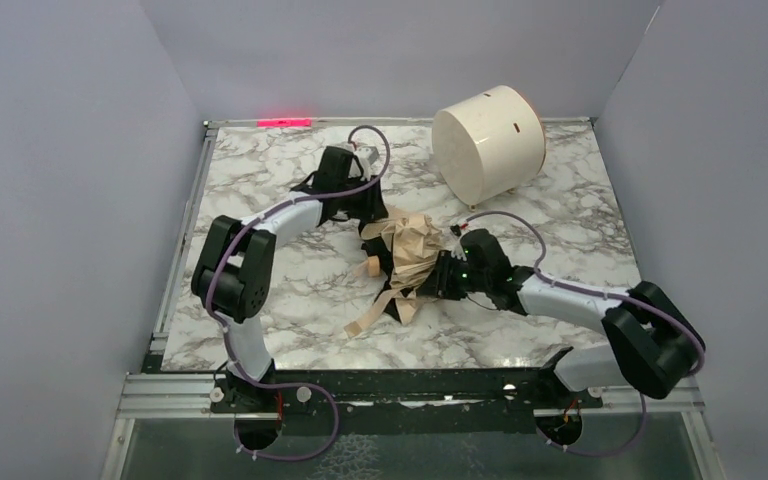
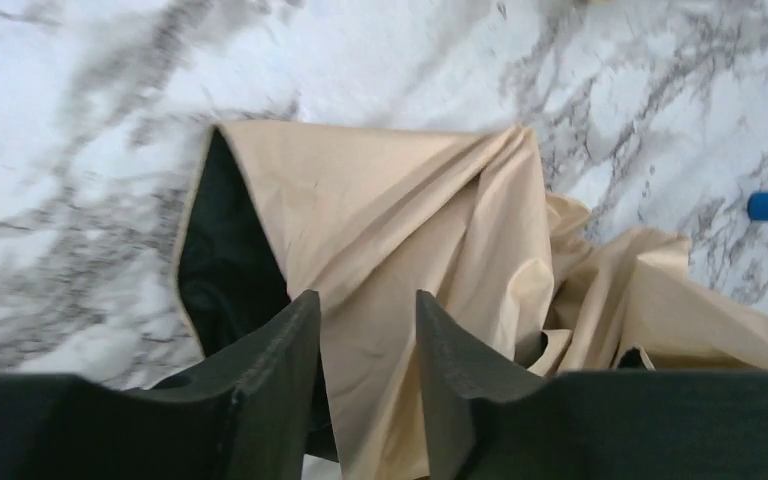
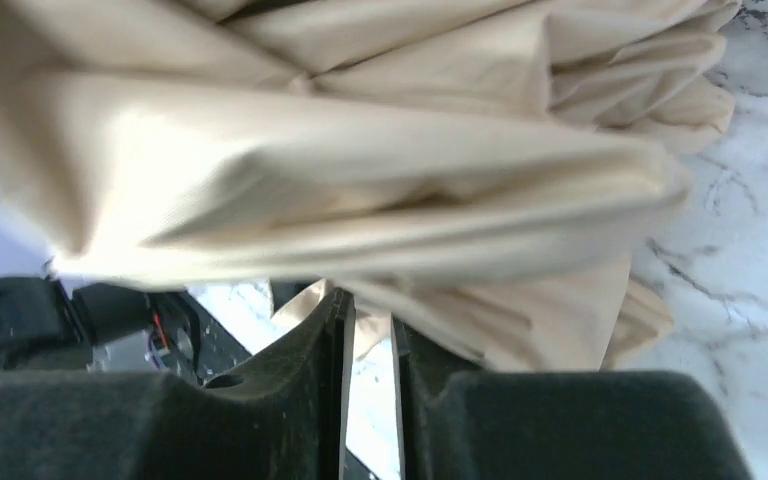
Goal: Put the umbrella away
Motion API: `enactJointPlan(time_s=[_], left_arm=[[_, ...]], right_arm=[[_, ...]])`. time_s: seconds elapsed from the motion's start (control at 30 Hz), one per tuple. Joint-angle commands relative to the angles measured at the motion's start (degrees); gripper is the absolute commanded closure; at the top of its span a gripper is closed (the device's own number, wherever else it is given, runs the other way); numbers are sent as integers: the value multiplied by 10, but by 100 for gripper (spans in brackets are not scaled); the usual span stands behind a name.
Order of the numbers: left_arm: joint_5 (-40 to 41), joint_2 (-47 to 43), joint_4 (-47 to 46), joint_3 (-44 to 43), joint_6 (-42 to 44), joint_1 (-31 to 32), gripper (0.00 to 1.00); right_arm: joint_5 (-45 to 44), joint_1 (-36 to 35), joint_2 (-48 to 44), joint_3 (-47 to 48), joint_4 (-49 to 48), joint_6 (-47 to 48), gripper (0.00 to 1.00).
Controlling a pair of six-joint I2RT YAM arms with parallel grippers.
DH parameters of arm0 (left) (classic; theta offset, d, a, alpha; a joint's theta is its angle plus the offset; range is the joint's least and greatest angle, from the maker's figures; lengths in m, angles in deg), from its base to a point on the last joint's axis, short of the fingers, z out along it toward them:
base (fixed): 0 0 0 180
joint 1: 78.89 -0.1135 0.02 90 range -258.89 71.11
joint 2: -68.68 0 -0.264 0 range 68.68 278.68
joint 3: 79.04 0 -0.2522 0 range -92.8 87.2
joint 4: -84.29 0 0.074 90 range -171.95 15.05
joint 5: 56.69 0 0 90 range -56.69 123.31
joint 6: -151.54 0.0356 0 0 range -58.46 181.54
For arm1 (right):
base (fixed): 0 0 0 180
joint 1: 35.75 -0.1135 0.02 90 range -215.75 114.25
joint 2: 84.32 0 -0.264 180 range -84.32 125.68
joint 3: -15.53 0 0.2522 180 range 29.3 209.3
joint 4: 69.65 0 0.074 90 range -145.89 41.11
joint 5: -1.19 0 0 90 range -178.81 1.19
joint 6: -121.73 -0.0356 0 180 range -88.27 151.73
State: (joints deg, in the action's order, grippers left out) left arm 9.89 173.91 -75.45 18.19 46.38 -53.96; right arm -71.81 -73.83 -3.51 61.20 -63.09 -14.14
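Umbrella (image 1: 407, 258): one, a crumpled cream heap at bench (image 1: 260, 170) centre, strap (image 1: 368, 318) trailing toward 7 o'clock.
Left jaws (image 2: 368, 335): parted, a fold of cloth lying between them; cannot tell whether they pinch it.
Right jaws (image 3: 370, 325): a narrow gap, tucked under the fabric; nothing seen caught in it.
Step, as I judge it: gathering the canopy into a tight bundle.
Doing it well: squeeze from 10 and 4 o'clock together, keep the strap free, avoid snagging ribs.
Drum (image 1: 488, 142): one, at 1 o'clock, on its side.
Arms: two.
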Motion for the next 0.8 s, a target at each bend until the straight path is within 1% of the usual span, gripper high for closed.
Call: enactJointPlan(time_s=[0.0, 0.1, 0.17, 0.27, 0.33, 0.37, 0.43, 0.53, 0.63, 0.77], left_arm=[[27, -25, 27, -47, 15, -34, 56], [72, -67, 48, -41, 24, -48, 49], [107, -107, 54, -17, 20, -54, 44], [129, -178, 45, 50, -12, -54, 43], [129, -226, 30, 109, -45, -51, 44], [141, -249, 29, 138, -63, -50, 46], [169, -293, 27, 195, -100, -45, 53], [200, -345, 6, 275, -139, -31, 59], [205, -338, -20, 313, -152, -11, 61], [226, -284, -39, 301, -147, 16, 65]], right_arm=[[-7, -2, -98, -25, 60, 50, 72], [-70, -2, -174, -18, 177, 70, 67], [-131, -2, -221, -7, 248, 71, 61], [-231, -2, -267, 15, 319, 75, 50], [-294, 0, -265, 39, 354, 79, 49], [-321, 0, -256, 54, 364, 85, 50], [-366, 5, -221, 83, 373, 98, 55], [-377, 34, -158, 112, 335, 136, 59], [-356, 56, -80, 135, 279, 170, 61], [-324, 63, 9, 173, 229, 204, 61]])
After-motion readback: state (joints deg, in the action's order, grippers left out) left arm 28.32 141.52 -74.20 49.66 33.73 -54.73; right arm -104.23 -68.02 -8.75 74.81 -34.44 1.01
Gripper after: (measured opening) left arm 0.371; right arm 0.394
